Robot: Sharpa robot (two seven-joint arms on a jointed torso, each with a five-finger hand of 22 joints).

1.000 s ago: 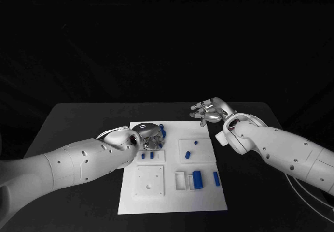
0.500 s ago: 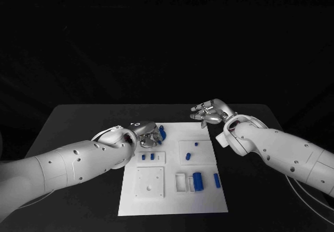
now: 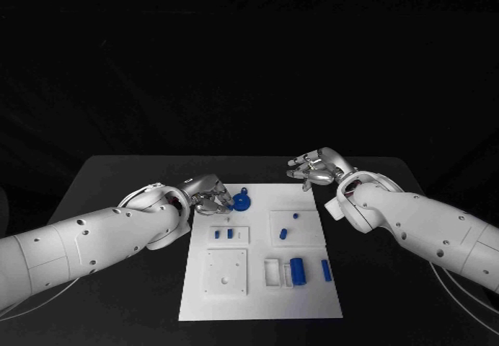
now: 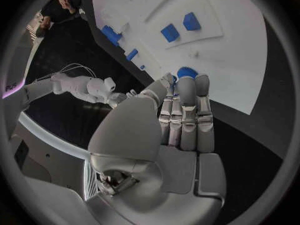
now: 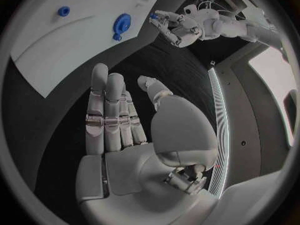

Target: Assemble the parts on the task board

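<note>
The white task board lies mid-table. My left hand hovers at the board's far left edge. Its thumb and fingertips seem to pinch a small blue part, which also peeks out at the fingertips from the right wrist view. Just right of that hand a round blue part with a small knob lies on the board. My right hand floats open past the board's far right corner, its fingers straight and holding nothing.
Two short blue pegs stand in a small plate on the board. Two small blue parts lie in a square recess. A thick blue cylinder and a slim blue bar lie nearer me, beside a square white plate.
My left hand has drawn back to the left, over the board's far left corner, and the round blue part now lies uncovered. The right hand has barely moved.
</note>
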